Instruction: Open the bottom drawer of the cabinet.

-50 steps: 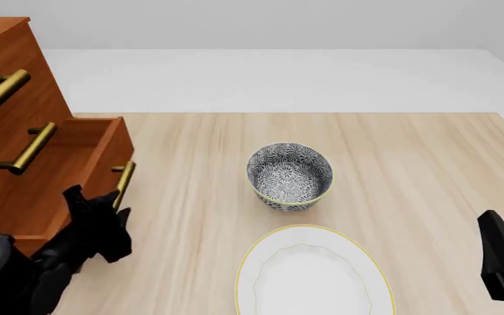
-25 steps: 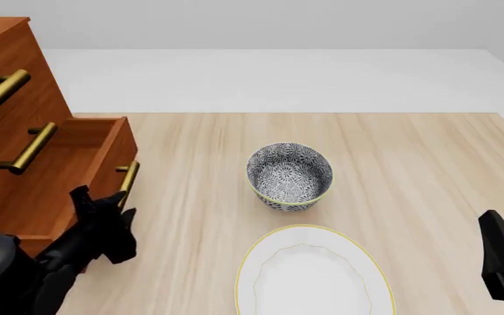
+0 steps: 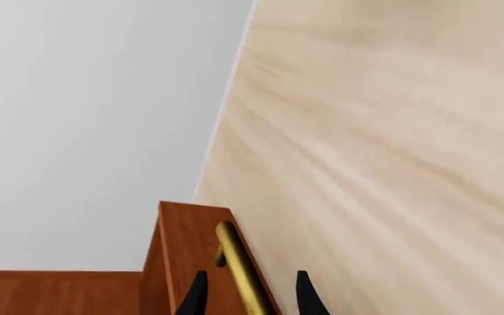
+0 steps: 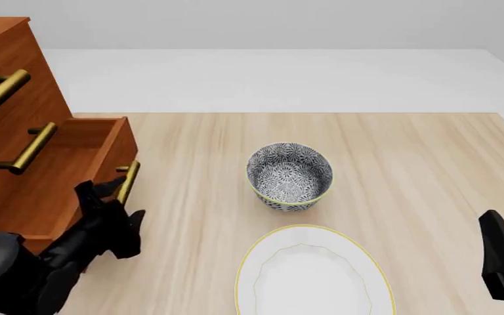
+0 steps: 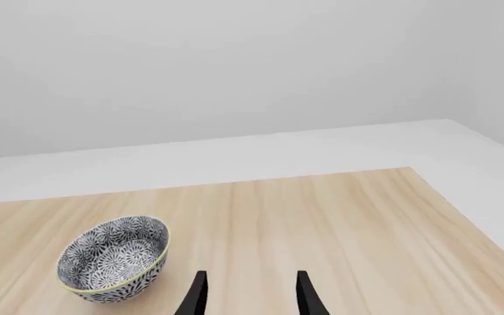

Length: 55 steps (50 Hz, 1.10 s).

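The left gripper (image 3: 247, 303) straddles the brass handle (image 3: 239, 269) of the bottom drawer (image 4: 55, 177), though whether it pinches is unclear. That drawer already juts partway from the cabinet (image 4: 7, 111) at the surface's left edge; the pulling is done. The right gripper (image 5: 247, 298) idles, spread apart.
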Motion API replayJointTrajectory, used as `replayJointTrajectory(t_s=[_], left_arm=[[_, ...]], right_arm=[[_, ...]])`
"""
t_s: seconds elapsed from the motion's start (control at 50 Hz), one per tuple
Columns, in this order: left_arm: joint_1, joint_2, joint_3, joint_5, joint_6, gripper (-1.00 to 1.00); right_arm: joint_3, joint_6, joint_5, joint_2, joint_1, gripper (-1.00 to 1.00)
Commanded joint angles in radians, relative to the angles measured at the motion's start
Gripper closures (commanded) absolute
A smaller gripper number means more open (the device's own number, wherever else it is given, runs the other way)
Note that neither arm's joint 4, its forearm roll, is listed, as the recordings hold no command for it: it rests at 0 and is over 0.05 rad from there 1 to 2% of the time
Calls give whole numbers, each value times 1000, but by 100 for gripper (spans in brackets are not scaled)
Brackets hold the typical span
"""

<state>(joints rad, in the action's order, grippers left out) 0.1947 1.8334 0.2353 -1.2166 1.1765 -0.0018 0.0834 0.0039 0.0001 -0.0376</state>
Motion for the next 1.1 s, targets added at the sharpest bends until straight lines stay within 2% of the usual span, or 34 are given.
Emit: replayJointTrajectory(t_s=[0.02, 0.38, 0.66, 0.8, 0.96, 1.1], left_arm=[[15, -8, 1, -3, 2, -100], [79, -41, -13, -3, 5, -100], [176, -154, -59, -3, -8, -100], [225, -201, -74, -3, -38, -100], [295, -312, -100, 2, -111, -100], [324, -521, -48, 232, -161, -100]], right_arm=[[1, 2, 0, 0, -2, -100], [0, 1, -2, 0, -4, -100], [-1, 1, -4, 0, -4, -100], [-1, 3, -6, 0, -4, -100], [-7, 3, -5, 0, -3, -100], [-17, 4, 0, 0, 0, -100]])
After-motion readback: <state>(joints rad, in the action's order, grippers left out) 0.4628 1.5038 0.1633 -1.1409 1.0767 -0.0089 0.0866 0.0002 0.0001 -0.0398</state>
